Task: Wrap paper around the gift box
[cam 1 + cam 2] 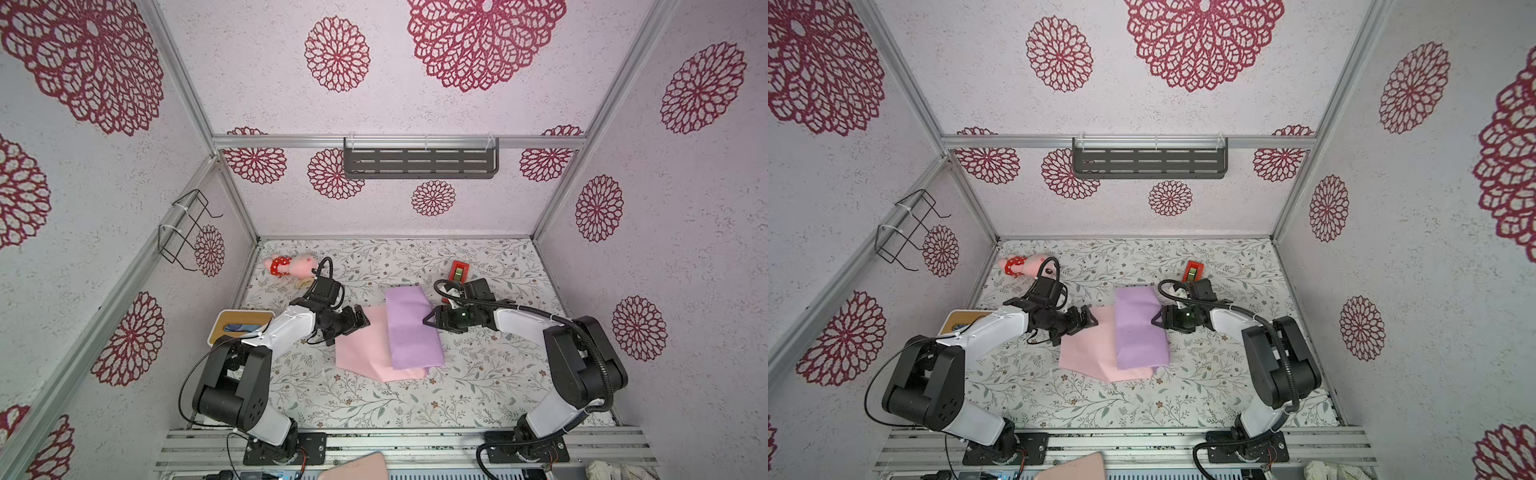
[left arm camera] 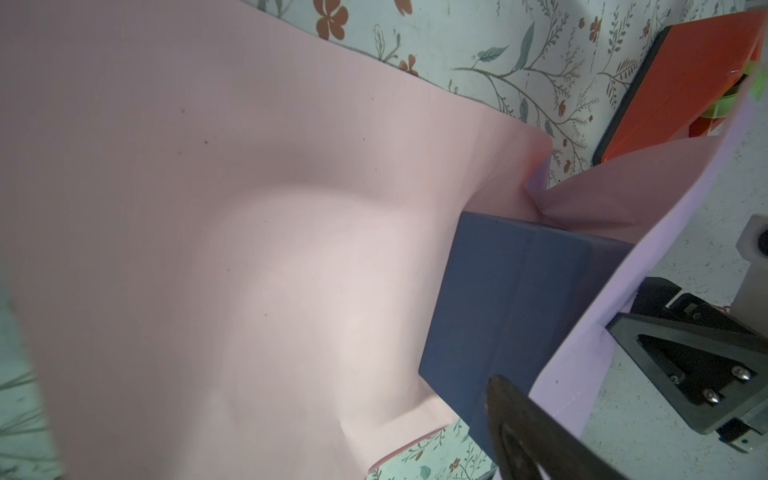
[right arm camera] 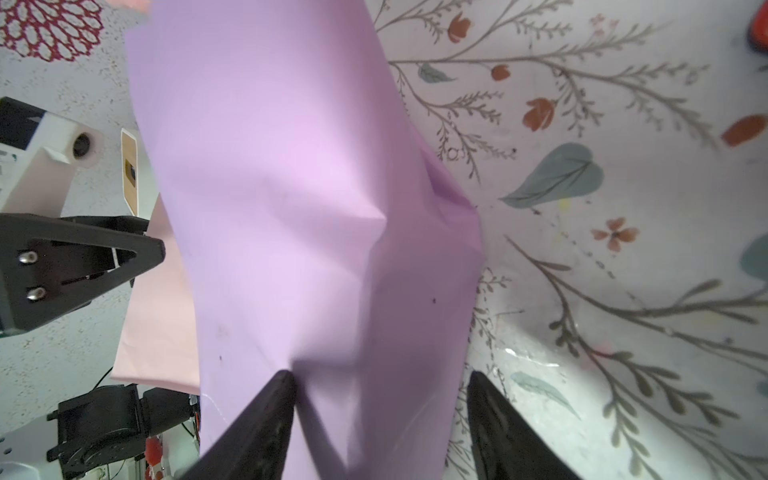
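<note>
The paper lies mid-table, its pink face (image 1: 361, 353) spread flat on the left and its lilac flap (image 1: 411, 328) folded over the gift box. That flap hides the box in both top views. The left wrist view shows the box's navy side (image 2: 519, 299) under the flap's edge. My left gripper (image 1: 360, 322) hovers open over the pink part, left of the box, holding nothing; one fingertip (image 2: 532, 436) shows near the box's corner. My right gripper (image 3: 382, 378) is at the box's right side, jaws apart. One finger (image 3: 270, 407) rests on the lilac top and the other (image 3: 494, 415) is over the table.
A red tape dispenser (image 1: 459, 270) sits behind the right gripper. A white tissue box with a wooden top (image 1: 239, 326) stands at the left edge under the left arm. A pink plush toy (image 1: 291, 266) lies at the back left. A dark shelf (image 1: 419, 162) hangs on the back wall.
</note>
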Controlling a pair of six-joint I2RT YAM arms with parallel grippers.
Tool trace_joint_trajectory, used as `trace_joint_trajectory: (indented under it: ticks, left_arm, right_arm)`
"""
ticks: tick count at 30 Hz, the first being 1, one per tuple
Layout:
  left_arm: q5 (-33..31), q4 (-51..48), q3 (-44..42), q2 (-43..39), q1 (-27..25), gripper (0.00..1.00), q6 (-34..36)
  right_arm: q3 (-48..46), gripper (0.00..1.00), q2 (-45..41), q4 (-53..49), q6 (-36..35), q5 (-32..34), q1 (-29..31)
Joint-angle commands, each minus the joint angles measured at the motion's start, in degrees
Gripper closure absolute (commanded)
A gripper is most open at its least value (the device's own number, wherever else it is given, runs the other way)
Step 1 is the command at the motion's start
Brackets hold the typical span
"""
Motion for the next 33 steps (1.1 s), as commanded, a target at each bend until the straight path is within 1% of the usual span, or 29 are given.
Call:
trace_joint_trajectory:
  ticks: [1,4,7,11,14,18,20,23,26,31,33]
  left_arm:
    - [0.15,0.99,-1.04,-1.56,0.08,0.05,0.87]
    - [-0.18,0.81,-1.40,-1.34,0.52,0.10,1.44]
    - [-1.15,0.16,-1.49,-1.70,1.28,0.12,2.34]
    - [-0.94,-0.12,-2.43,-2.54,3.80,0.19,3.09]
    - [0.00,0.14,-3.16,-3.21,4.69,0.28,3.18]
    - [1.12,0.84,-3.60,-3.18,4.66,0.44,3.21]
    - [0.88,0.54,-3.60,-3.05,4.57,0.51,3.55]
    - [-1.11,-1.25,-2.87,-3.26,4.11,0.65,4.41]
    - [-4.87,-4.26,-0.62,-4.62,1.82,0.77,5.30]
    - [-10.65,-9.21,5.85,-5.96,-5.61,0.96,4.12]
    - [-11.40,-10.20,8.16,-5.56,-8.53,1.00,2.68]
  right_arm:
    - [-0.79,0.33,1.33,-2.33,0.61,4.32,0.51]
    - [-0.84,0.33,1.45,-2.50,0.59,4.68,0.49]
    - [-0.63,0.33,1.57,-2.68,0.60,4.77,0.52]
    - [-0.53,0.34,1.63,-2.99,0.43,4.85,0.49]
    - [-0.31,0.34,1.67,-3.29,0.24,5.02,0.49]
    - [-0.22,0.34,1.81,-3.30,0.16,5.03,0.52]
    - [-0.17,0.34,1.92,-3.21,0.16,4.95,0.52]
    - [-0.17,0.34,1.94,-3.38,0.09,5.03,0.47]
    - [-0.09,0.34,1.92,-3.39,0.18,5.03,0.52]
    - [0.00,0.34,2.03,-3.47,0.09,5.03,0.52]
    - [0.00,0.34,2.03,-3.47,0.17,5.02,0.50]
